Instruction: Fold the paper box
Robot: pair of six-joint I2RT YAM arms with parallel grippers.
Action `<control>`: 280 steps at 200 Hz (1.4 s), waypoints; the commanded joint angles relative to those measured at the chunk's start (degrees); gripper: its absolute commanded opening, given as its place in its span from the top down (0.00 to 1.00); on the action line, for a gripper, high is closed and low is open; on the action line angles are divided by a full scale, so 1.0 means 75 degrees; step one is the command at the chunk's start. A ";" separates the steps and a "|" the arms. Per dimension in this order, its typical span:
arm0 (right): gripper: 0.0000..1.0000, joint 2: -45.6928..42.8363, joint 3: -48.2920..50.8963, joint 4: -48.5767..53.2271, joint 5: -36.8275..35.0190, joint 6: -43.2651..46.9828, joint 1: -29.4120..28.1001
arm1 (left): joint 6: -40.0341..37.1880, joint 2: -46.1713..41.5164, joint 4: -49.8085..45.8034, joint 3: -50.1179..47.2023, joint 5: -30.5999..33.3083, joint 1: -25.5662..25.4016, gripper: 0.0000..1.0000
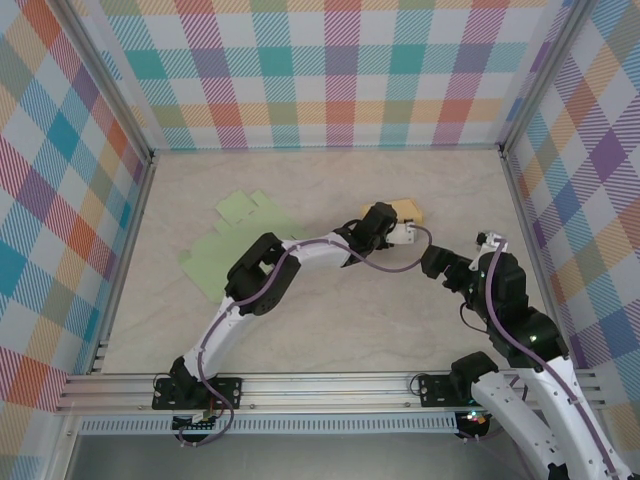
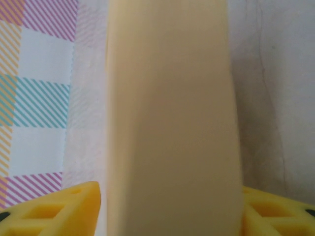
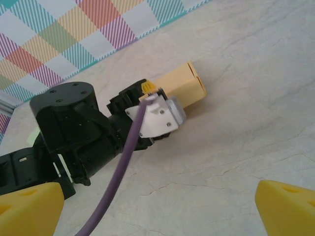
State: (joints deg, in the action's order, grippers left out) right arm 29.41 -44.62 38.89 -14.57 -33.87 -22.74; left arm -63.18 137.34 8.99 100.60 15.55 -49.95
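Note:
The paper box (image 1: 409, 210) is a pale yellow folded block lying on the table at the back, right of centre. My left gripper (image 1: 393, 228) reaches across to it and is opening around its near end. In the left wrist view the box (image 2: 172, 113) stands between the two yellow fingers (image 2: 54, 211), close to the lens. From the right wrist I see the box (image 3: 186, 84) sticking out beyond the left gripper (image 3: 147, 91). My right gripper (image 1: 440, 262) hovers to the right of the box, open (image 3: 160, 211), with bare table between its fingers.
A flat light green paper blank (image 1: 228, 248) lies on the table at the left, partly under the left arm. The left arm's purple cable (image 3: 118, 172) crosses in front of the right gripper. Checked walls (image 1: 340, 70) enclose the table on three sides.

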 commanded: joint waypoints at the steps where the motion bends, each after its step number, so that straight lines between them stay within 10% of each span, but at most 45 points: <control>1: 0.00 -0.0066 -0.0154 0.0131 -0.0155 0.0080 -0.0038 | -0.0203 -0.0029 -0.0011 -0.0054 -0.0143 0.0082 0.13; 13: 0.00 -0.0045 -0.0167 0.0135 -0.0166 0.0099 -0.0035 | -0.0075 -0.0307 0.0222 -0.0365 -0.0211 0.0067 0.00; 85: 0.00 0.0341 -0.0382 -0.0490 -0.0126 0.0206 -0.0038 | 0.2025 -0.3606 0.1155 -0.3360 -0.0568 -0.0342 0.00; 138: 0.00 0.1142 -0.0637 -0.0944 0.0205 0.0795 -0.0032 | 0.5387 -0.6970 0.1325 -0.5654 0.0908 -0.0250 0.00; 215: 0.02 0.3136 -0.0795 -0.2229 0.2121 0.1377 -0.0061 | 1.2777 -1.0920 -0.2906 -0.8015 0.2387 0.2659 0.00; 280: 0.15 0.5894 -0.1280 -0.3220 0.3675 0.0312 -0.0613 | 1.3488 -1.1911 -0.4186 -0.8845 0.0693 0.5086 0.00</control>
State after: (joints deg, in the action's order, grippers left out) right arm 67.46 -50.63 20.01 6.39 -27.59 -24.51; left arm 32.88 48.07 -18.57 35.94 25.47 -15.53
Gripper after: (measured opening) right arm 0.868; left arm 0.997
